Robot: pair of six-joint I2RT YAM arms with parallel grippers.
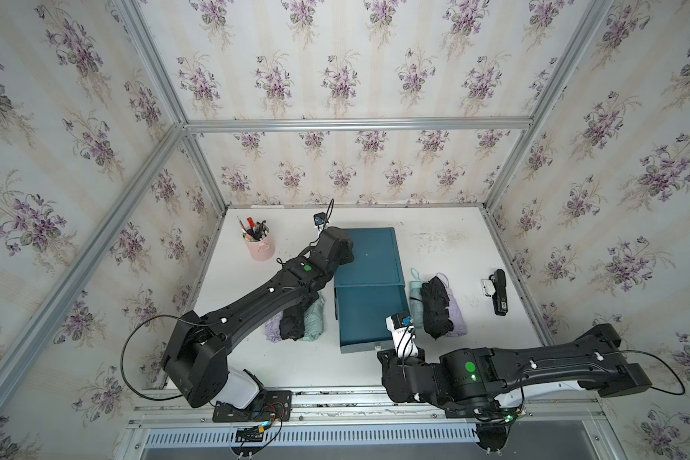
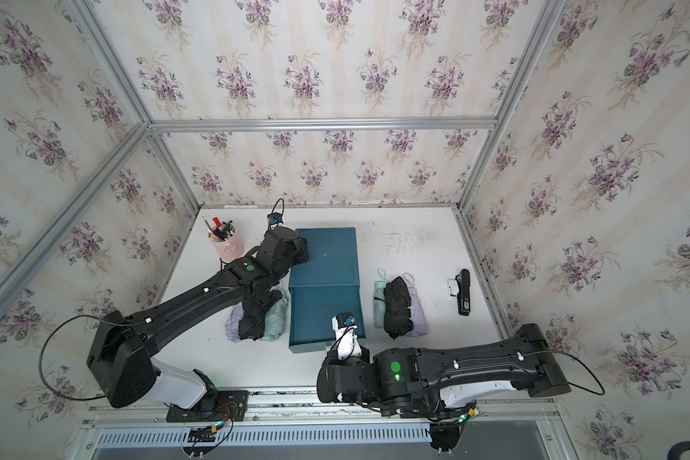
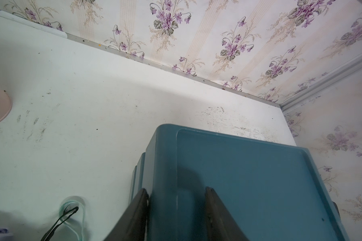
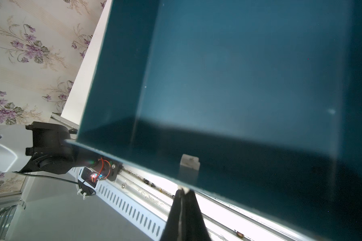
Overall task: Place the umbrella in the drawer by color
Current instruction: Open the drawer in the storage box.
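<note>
- drawer cabinet (image 1: 369,255) is stood mid table (image 1: 455,255), with one drawer (image 1: 369,318) pulled out toward the front.
- left fingers (image 3: 134,212) are held apart astride the cabinet's top edge: one against the side wall, one on the top.
- right fingers (image 4: 174,215) are closed on the white pull tab (image 4: 189,164) at the pulled-out drawer's front rim.
- folded umbrellas are laid on the table outside the drawer, three in a left pile (image 1: 295,328) and three in a right pile (image 1: 437,306), either side of the cabinet.

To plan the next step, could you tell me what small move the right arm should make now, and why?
Probably open the right gripper and let go of the white tab: the drawer already stands pulled out and empty, and the umbrellas lie beside it.
</note>
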